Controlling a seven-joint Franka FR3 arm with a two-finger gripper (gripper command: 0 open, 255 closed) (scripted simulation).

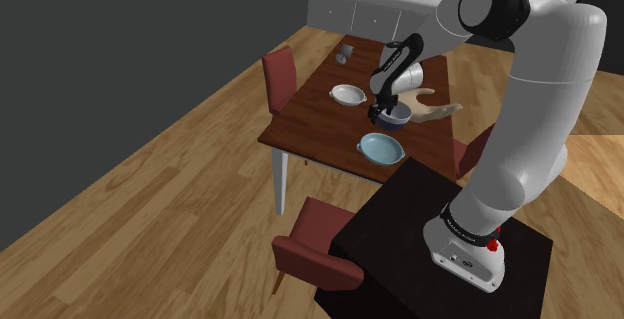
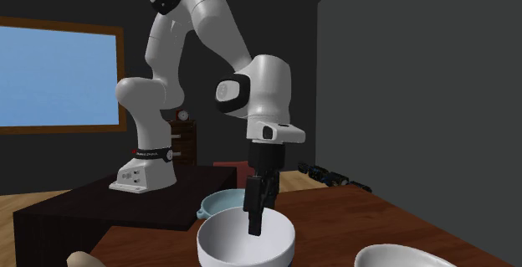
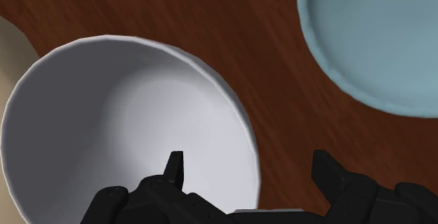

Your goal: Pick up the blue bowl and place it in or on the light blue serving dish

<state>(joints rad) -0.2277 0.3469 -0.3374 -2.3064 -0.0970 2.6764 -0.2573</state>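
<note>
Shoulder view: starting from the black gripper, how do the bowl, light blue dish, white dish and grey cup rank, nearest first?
1. bowl, right at the gripper.
2. light blue dish, beside the bowl, toward the table's near edge.
3. white dish, to the view's left.
4. grey cup, at the table's far end.

Dim, even light throughout. The wall [image 1: 120, 47] is murky, the wooden floor [image 1: 150, 197] softly lit, the white arm [image 1: 548, 117] brightest. Soft grey shading lies inside the bowl [image 3: 105, 110]. The window [image 2: 54, 77] glows flat blue.
</note>
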